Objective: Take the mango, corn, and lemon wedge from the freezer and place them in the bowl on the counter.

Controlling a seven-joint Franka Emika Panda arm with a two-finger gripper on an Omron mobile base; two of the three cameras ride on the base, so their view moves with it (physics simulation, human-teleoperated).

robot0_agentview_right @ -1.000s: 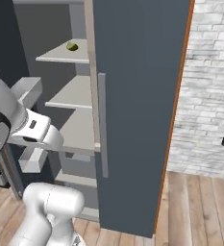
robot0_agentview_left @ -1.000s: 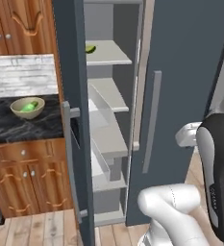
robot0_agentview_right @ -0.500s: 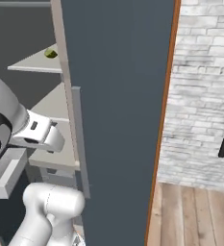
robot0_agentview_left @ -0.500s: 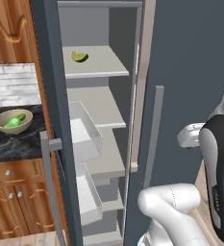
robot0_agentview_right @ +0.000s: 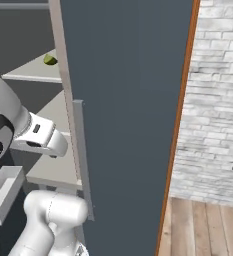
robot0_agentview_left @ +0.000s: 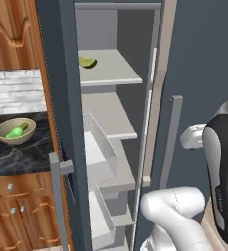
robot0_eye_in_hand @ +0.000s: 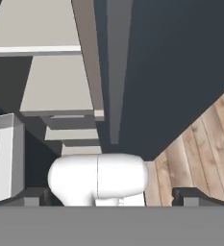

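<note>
Inside freezer [robot0_agentview_left: 110, 122], lemon wedge [robot0_agentview_left: 88, 62] on top shelf, door ajar

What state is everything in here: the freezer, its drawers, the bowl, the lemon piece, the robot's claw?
freezer: door open, shelves exposed.
drawers: clear, pulled out, nothing visible in them.
lemon wedge: lying on the upper shelf, untouched.
bowl: upright on the counter, holding two green items.
gripper: fingers apart, holding nothing.

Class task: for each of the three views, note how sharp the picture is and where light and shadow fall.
Left base view: soft, evenly lit, the lemon wedge clear on a pale shelf. Right base view: the freezer door flat and dark, the brick wall bright. Hand view: blurry, shelves pale against dark recesses, the gripper tips dim.
</note>
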